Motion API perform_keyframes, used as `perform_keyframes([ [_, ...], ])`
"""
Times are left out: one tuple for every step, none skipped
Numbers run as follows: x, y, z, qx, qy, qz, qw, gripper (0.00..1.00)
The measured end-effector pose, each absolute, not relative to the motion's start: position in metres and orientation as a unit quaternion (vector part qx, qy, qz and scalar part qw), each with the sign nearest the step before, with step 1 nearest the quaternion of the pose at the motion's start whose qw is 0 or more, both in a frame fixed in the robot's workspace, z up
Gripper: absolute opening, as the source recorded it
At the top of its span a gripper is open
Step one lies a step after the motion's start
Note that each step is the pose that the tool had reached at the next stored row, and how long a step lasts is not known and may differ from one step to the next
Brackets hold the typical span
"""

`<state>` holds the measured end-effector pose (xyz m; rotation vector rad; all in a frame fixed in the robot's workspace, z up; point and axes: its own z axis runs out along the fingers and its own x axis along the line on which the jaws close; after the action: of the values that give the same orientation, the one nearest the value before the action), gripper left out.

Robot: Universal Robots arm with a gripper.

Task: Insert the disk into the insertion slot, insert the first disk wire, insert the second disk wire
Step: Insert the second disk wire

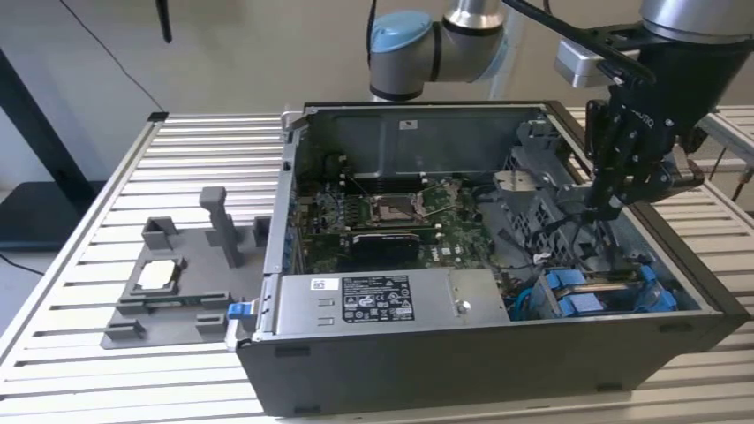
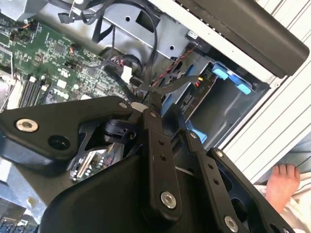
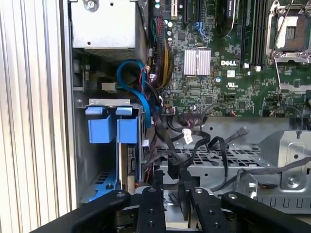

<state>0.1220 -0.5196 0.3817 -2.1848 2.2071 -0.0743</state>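
Observation:
The disk [image 1: 592,299] sits in its blue carrier inside the insertion slot [image 1: 532,305], the grey drive cage at the case's front corner on the exterior view's right. In the first wrist view the carrier's blue tabs [image 3: 108,128] stand in the cage [image 3: 92,165]. In the second wrist view the blue frame [image 2: 232,80] shows in the bay. My gripper [image 1: 603,208] hangs above the case's inside, behind the cage. Its black fingers [image 3: 156,187] are part open at a black disk wire's connector [image 3: 173,170], a little way from the disk's end. The wire [image 2: 154,73] trails off from the gripper [image 2: 154,110].
A grey power supply box [image 1: 377,298] lies along the case front, the green motherboard [image 1: 389,216] behind it. Loose black cables [image 3: 214,148] drape over a perforated metal plate. A grey fixture [image 1: 177,283] stands on the slatted table. A person's foot [image 2: 283,182] is beside the table.

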Motion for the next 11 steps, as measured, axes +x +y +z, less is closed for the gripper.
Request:
perform_keyframes([
  [0.1209, -0.5191, 0.3817, -0.703, 0.71, -0.024, 0.018, 0.27],
  [0.12, -0.5187, 0.3816, -0.703, 0.71, -0.024, 0.018, 0.27],
  [0.1193, -0.5184, 0.3815, -0.703, 0.71, -0.024, 0.017, 0.27],
  [0.1186, -0.5181, 0.3812, -0.703, 0.71, -0.024, 0.017, 0.27],
  [0.118, -0.5176, 0.3804, -0.703, 0.71, -0.024, 0.017, 0.27],
  [0.1176, -0.517, 0.3796, -0.703, 0.71, -0.024, 0.017, 0.27],
  [0.1172, -0.5163, 0.3786, -0.703, 0.71, -0.024, 0.017, 0.27],
  [0.1169, -0.5157, 0.3777, -0.703, 0.71, -0.024, 0.017, 0.27],
  [0.1165, -0.5151, 0.3769, -0.703, 0.71, -0.024, 0.017, 0.27],
  [0.1164, -0.5149, 0.3763, -0.703, 0.71, -0.024, 0.017, 0.27],
  [0.1162, -0.5147, 0.376, -0.703, 0.71, -0.024, 0.017, 0.27],
])
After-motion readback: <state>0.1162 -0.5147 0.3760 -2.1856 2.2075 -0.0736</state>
